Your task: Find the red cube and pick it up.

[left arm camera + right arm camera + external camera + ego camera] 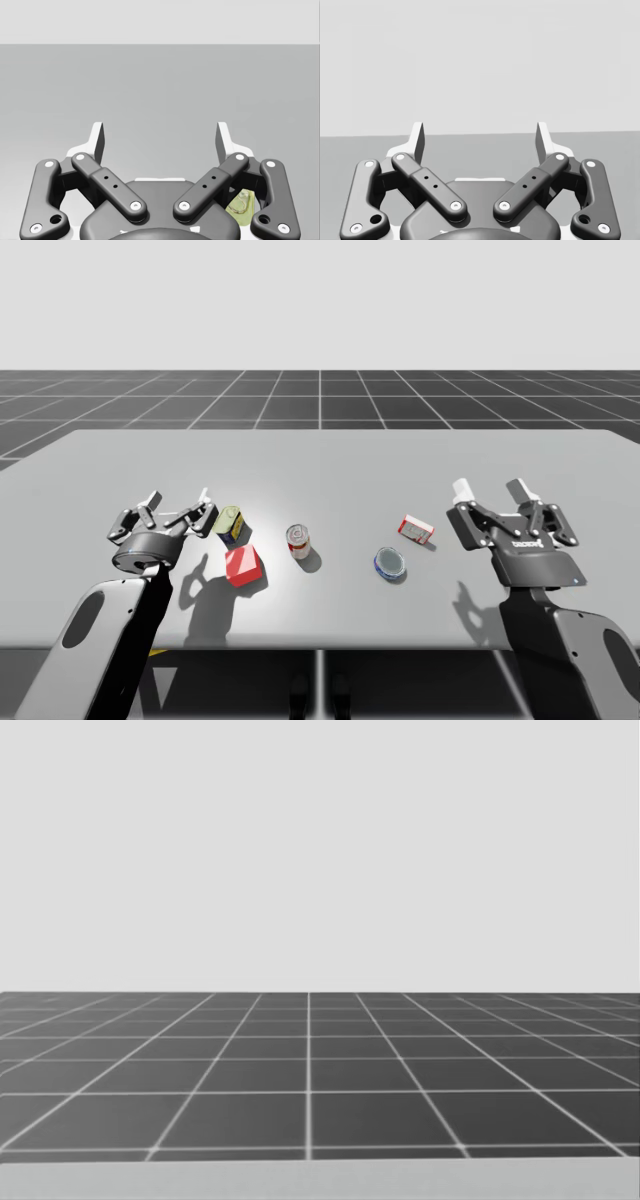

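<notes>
Crowding the red cube: yellow can behind, red-white can beside.

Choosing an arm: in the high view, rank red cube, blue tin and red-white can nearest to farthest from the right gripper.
From my right gripper:
1. blue tin, right of centre
2. red-white can, mid-table
3. red cube, near my left gripper

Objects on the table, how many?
5: yellow-green container by my left end effector, red cube nearer me, upright can mid-table, flat blue tin further right, red-white box behind that. None looks hidden.
</notes>
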{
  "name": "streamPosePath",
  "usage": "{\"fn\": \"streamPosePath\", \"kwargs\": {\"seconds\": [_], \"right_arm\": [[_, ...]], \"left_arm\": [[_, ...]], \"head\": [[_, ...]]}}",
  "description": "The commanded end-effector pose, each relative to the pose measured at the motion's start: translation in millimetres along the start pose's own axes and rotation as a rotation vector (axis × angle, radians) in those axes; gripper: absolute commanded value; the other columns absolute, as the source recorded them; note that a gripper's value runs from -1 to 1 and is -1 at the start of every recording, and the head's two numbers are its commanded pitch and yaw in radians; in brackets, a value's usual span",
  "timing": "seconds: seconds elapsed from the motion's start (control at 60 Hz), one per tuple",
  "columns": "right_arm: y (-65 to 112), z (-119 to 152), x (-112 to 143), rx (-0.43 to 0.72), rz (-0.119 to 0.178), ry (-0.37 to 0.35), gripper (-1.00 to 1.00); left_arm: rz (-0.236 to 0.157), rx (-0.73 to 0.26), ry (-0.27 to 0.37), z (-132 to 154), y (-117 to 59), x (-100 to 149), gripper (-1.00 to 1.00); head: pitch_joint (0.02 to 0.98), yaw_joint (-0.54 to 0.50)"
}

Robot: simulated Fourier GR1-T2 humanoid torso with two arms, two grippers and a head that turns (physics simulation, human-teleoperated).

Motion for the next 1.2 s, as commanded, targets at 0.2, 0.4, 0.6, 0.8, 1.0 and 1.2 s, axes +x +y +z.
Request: {"fn": "streamPosePath", "kwargs": {"seconds": [0.2,0.4,0.6,0.8,1.0,1.2], "right_arm": [[0.9,-2.2,-3.6,-0.003,0.0,0.049,-1.0],[-0.2,-3.2,-3.3,-0.026,0.01,0.039,-1.0],[-1.5,-3.9,-3.5,-0.029,0.012,0.04,-1.0],[-1.9,-3.6,-3.5,-0.016,0.01,0.06,-1.0],[-0.3,-2.9,-4.2,-0.006,0.005,0.073,-1.0],[2.1,-2.2,-5.3,0.009,0.003,0.089,-1.0]], "left_arm": [[-0.001,0.002,-0.007,0.5,0.3,0.5,-1.0],[-0.006,0.002,-0.011,0.4,0.3,0.2,-1.0],[-0.01,0.0,-0.012,-0.3,0.2,-0.1,-1.0],[-0.015,-0.002,-0.012,-0.8,-0.2,-0.5,-1.0],[-0.024,0.003,-0.009,-1.3,-0.2,-1.3,-1.0],[-0.03,0.005,-0.007,-1.2,-1.1,-1.8,-1.0]], "head": [[0.146,-0.03],[0.317,-0.02],[0.471,0.0],[0.596,0.01],[0.727,0.09],[0.83,0.17]]}}
